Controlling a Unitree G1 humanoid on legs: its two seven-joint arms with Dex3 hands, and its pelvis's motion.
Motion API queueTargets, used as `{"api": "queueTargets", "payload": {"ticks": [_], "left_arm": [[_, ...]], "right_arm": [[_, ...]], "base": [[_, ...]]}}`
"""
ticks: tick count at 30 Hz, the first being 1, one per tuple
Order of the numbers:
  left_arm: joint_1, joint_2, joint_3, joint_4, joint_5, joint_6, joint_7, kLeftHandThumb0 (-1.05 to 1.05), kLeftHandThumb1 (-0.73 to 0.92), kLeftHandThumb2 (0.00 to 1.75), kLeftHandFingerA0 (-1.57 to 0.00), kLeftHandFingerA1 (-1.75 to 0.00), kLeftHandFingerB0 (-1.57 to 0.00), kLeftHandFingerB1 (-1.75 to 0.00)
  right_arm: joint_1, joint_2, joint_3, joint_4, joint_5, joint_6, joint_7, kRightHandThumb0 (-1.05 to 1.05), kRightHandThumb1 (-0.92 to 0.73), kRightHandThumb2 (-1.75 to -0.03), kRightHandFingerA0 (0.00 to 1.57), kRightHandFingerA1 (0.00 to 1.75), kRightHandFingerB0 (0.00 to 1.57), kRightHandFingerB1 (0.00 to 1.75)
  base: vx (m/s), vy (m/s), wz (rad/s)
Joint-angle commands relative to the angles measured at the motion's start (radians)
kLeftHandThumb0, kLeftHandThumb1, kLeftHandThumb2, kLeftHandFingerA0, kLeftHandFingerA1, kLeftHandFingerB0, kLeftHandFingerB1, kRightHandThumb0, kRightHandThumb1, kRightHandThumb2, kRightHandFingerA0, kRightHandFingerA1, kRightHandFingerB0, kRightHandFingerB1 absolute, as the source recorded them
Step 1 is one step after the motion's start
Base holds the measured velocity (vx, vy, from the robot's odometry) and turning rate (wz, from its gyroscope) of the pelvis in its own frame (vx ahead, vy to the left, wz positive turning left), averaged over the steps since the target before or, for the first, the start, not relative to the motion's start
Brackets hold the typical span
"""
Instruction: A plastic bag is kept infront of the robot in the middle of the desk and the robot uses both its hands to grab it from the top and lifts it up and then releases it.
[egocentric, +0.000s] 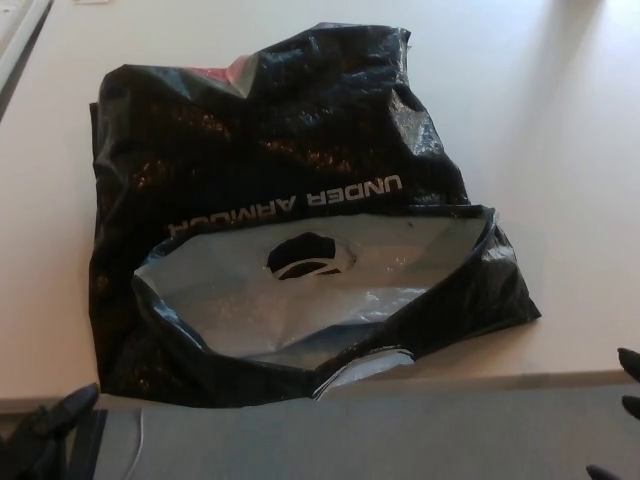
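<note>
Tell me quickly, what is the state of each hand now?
Left hand: holds nothing; open or shut cannot be told.
Right hand: holds nothing; cannot be told.

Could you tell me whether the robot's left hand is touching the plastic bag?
Apart. The head view shows the left hand low at the bottom-left corner, below the desk edge, with its fingertip right beside the plastic bag.

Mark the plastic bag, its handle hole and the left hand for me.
plastic bag (290, 130): head view, on its black upper panel.
handle hole (308, 255): head view, on the cut-out in the grey lining.
left hand (50, 415): head view, on its black fingers at the bottom corner.
</note>
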Motion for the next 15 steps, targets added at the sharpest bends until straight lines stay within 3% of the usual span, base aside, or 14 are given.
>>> {"api": "queueTargets", "payload": {"ticks": [1,3,4,5,6,7,10,11,12,14,15], "left_arm": [[-0.001,-0.032,0.057,0.021,0.041,-0.416,0.081,-0.26,0.53,0.56,-0.51,-0.37,-0.27,-0.31],[0.002,-0.049,0.063,0.026,0.057,-0.449,0.098,-0.23,0.52,0.55,-0.48,-0.36,-0.27,-0.31],[0.004,-0.050,0.064,0.027,0.058,-0.454,0.096,-0.24,0.52,0.56,-0.33,-0.33,-0.25,-0.30],[0.008,-0.052,0.065,0.028,0.059,-0.460,0.095,-0.24,0.52,0.56,-0.33,-0.33,-0.25,-0.30],[0.011,-0.051,0.072,0.018,0.077,-0.431,0.102,-0.32,0.50,0.60,-0.15,-0.32,-0.16,-0.30],[-0.010,-0.036,0.082,0.025,0.089,-0.408,0.104,-0.19,0.48,0.93,0.00,-0.49,0.00,-0.47],[-0.027,-0.004,0.089,0.013,0.095,-0.311,0.083,-0.22,0.44,0.92,0.00,-0.48,0.00,-0.49],[-0.036,0.008,0.093,0.005,0.096,-0.277,0.075,-0.32,0.48,0.56,-0.13,-0.30,-0.09,-0.22],[-0.038,0.015,0.095,0.001,0.091,-0.254,0.066,-0.38,0.44,0.62,-0.07,-0.32,-0.09,-0.23],[-0.068,0.035,0.101,0.018,0.080,-0.225,0.053,-0.31,0.45,0.55,-0.12,-0.29,-0.10,-0.23],[-0.082,0.042,0.108,0.030,0.088,-0.223,0.056,-0.29,0.46,0.54,-0.12,-0.28,-0.10,-0.26]], "right_arm": [[0.058,-0.011,-0.050,-0.086,-0.276,-0.319,-0.239,-0.53,-0.34,-0.72,0.04,0.43,0.03,0.30],[0.073,-0.007,-0.048,-0.113,-0.312,-0.322,-0.259,-0.54,-0.34,-0.72,0.04,0.43,0.04,0.23],[0.079,-0.006,-0.049,-0.120,-0.318,-0.317,-0.262,-0.62,-0.37,-0.70,0.06,0.41,0.10,0.10],[0.087,-0.004,-0.049,-0.130,-0.326,-0.310,-0.264,-0.62,-0.37,-0.70,0.06,0.41,0.10,0.10],[0.097,-0.011,-0.048,-0.157,-0.357,-0.273,-0.262,-0.55,-0.44,-0.53,0.10,0.33,0.00,0.19],[0.105,-0.018,-0.046,-0.178,-0.373,-0.250,-0.252,-0.55,-0.36,-0.73,0.03,0.40,0.03,0.10],[0.114,-0.030,-0.041,-0.199,-0.395,-0.227,-0.241,-0.53,-0.37,-0.73,0.00,0.43,0.07,0.07],[0.118,-0.026,-0.039,-0.209,-0.418,-0.215,-0.253,-0.49,-0.33,-0.74,0.00,0.44,0.00,0.13],[0.119,-0.028,-0.038,-0.217,-0.433,-0.205,-0.255,-0.57,-0.38,-0.53,0.09,0.37,0.00,0.10],[0.118,-0.030,-0.043,-0.240,-0.453,-0.174,-0.250,-0.56,-0.38,-0.54,0.06,0.35,0.00,0.06],[0.117,-0.028,-0.042,-0.251,-0.452,-0.152,-0.239,-0.53,-0.33,-0.68,0.07,0.39,0.00,0.03]], "base": [[0.00,0.000,0.00],[0.00,0.000,0.00],[0.00,0.000,0.00],[0.00,0.000,0.00],[0.00,0.000,0.00],[0.00,0.000,0.00],[0.00,0.000,0.00],[0.00,0.000,0.00],[0.00,0.000,0.00],[0.00,0.000,0.00],[0.00,0.000,0.00]]}}
